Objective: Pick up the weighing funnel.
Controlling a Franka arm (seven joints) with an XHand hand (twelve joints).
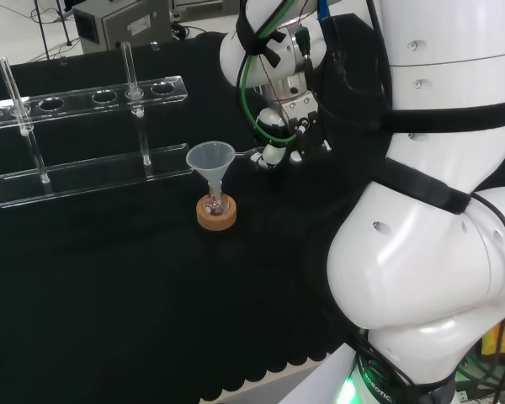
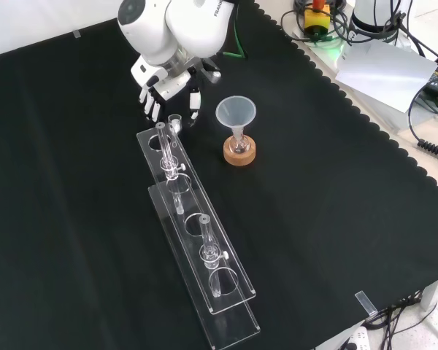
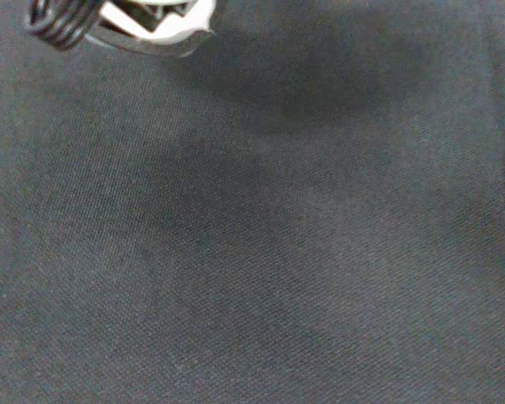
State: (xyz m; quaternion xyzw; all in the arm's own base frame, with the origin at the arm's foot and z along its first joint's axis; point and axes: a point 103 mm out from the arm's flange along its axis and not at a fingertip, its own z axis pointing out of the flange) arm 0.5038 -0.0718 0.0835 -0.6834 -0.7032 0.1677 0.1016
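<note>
The weighing funnel (image 2: pixel 177 119) is a small clear piece on the black cloth, just beyond the far end of the tube rack in the front view. In the head view its short clear stem (image 1: pixel 252 154) pokes out to the left of the hand. The hand (image 2: pixel 168 87) hangs over it with fingers (image 2: pixel 150 106) pointing down on one side and the thumb (image 2: pixel 195 102) on the other. The fingers look straight and spread wider than the piece. Whether they touch it I cannot tell. In the head view the hand (image 1: pixel 278 145) is low, right of the big funnel.
The big funnel (image 2: pixel 236 113) stands in a small flask on a cork ring (image 2: pixel 239 153), right of the hand in the front view. A long clear tube rack (image 2: pixel 197 240) with glass tubes runs toward the front edge. The wrist view looks at bare black cloth (image 3: pixel 269 252).
</note>
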